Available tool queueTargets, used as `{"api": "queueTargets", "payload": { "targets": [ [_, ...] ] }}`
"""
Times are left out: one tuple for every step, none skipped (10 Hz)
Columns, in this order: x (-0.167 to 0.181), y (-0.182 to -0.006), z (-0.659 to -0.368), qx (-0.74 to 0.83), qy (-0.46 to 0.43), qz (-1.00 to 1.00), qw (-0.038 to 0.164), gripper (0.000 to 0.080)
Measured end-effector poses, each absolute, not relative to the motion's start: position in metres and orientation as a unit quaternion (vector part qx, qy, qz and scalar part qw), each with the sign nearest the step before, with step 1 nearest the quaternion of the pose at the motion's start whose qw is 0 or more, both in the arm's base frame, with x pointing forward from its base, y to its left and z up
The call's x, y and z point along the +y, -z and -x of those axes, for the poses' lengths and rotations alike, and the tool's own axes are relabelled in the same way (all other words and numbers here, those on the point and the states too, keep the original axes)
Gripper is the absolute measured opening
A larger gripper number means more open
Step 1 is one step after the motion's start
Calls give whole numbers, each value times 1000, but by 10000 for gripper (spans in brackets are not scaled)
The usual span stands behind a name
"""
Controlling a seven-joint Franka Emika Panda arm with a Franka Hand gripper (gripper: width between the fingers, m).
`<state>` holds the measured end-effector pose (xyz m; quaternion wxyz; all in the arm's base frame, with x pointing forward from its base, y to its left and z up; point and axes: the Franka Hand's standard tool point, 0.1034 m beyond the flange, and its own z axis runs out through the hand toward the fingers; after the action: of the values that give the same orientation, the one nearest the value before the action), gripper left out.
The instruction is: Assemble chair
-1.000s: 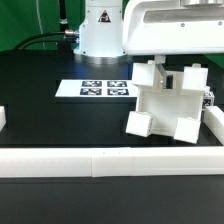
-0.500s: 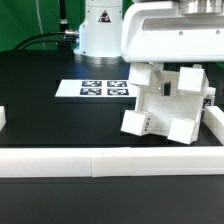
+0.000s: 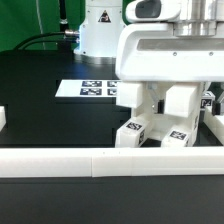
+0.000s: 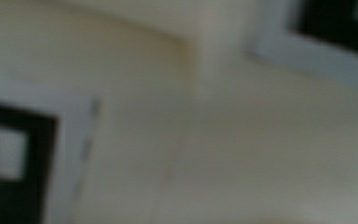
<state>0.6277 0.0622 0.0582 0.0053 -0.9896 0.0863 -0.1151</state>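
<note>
Chair [image 3: 135, 133] now half hidden — our claw [image 3: 165, 100] has dropped over it, jaws spread wide, so we judge grasping comes next.

Chair [image 3: 136, 133]: on tabletop [image 3: 40, 112], before the marker board [image 3: 92, 89], toward the exterior view's right of it; rail [image 3: 70, 161] farther before the marker board.

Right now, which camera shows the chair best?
The exterior view: the chair shows its tagged posts sharply below the arm, which hides its upper part. The wrist view gives only a blurred close-up of white surface and black tag edges.
</note>
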Motion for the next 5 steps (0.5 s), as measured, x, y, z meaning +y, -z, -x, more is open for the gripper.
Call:
{"api": "queueTargets", "payload": {
  "targets": [
    [60,-59,-631,82,123,989,4,649],
    [59,-60,-631,74,123,990,3,649],
    [57,-66,-631,71,120,990,4,649],
    [56,-77,-629,74,112,991,7,649],
    [55,-88,-627,78,105,991,10,649]
  ]
}}
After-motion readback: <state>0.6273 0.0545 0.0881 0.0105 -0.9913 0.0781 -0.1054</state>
